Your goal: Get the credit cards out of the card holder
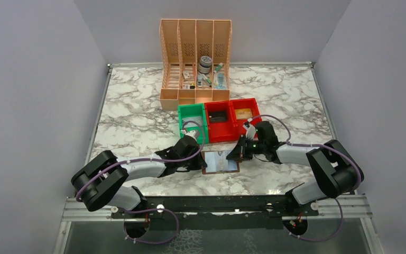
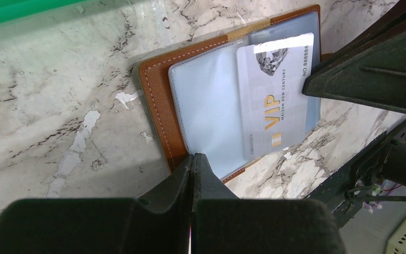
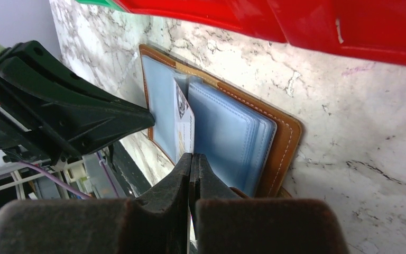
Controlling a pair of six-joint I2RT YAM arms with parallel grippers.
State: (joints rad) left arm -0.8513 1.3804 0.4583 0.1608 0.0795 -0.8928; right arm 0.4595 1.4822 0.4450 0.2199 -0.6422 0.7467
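The brown card holder lies open on the marble between both grippers, its clear blue sleeves facing up. In the left wrist view its brown border shows, with a pale grey "VIP" credit card slid partly out of a sleeve. My left gripper is shut, with its tip resting on the holder's near edge. My right gripper is shut on the card's edge; its fingers also show in the left wrist view. Other cards are in the green and red bins.
A green bin and two red bins stand just behind the holder. A peach file organiser stands further back. The red bin wall is close above the right gripper.
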